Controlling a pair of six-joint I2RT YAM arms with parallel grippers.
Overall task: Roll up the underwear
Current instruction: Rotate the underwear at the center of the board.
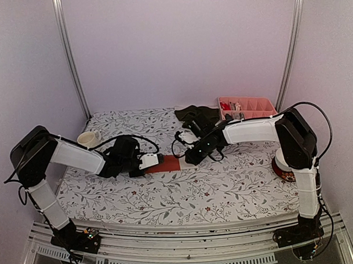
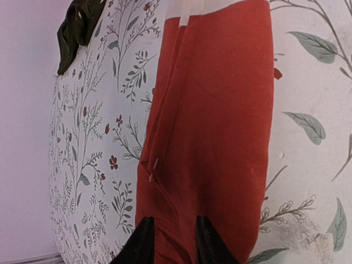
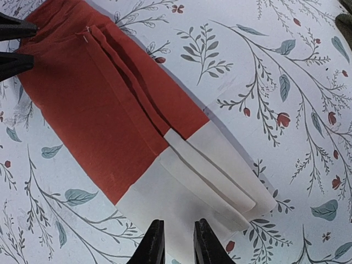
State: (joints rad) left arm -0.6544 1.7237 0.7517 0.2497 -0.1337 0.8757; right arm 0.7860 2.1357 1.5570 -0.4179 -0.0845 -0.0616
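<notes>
Midway across the flowered tablecloth, the rust-red underwear lies folded into 1 long flat strip, stretched between my 2 arms. Its white waistband points toward my right arm, the red end toward my left.

My right gripper sits at the waistband's outer edge, fingers brought to a narrow gap with the white cloth running between them.

My left gripper sits at the opposite end, its 2 dark fingertips standing a little apart with red fabric between them (whether they actually pinch the cloth or only press beside it, I cannot tell). A seam with a short stray thread runs up the strip just ahead of those tips.

Behind the strip, toward the back wall, a dark olive garment lies crumpled in a heap, just beside the pink tray at the far right. A pale cup stands at the far left, near my left arm's elbow.
</notes>
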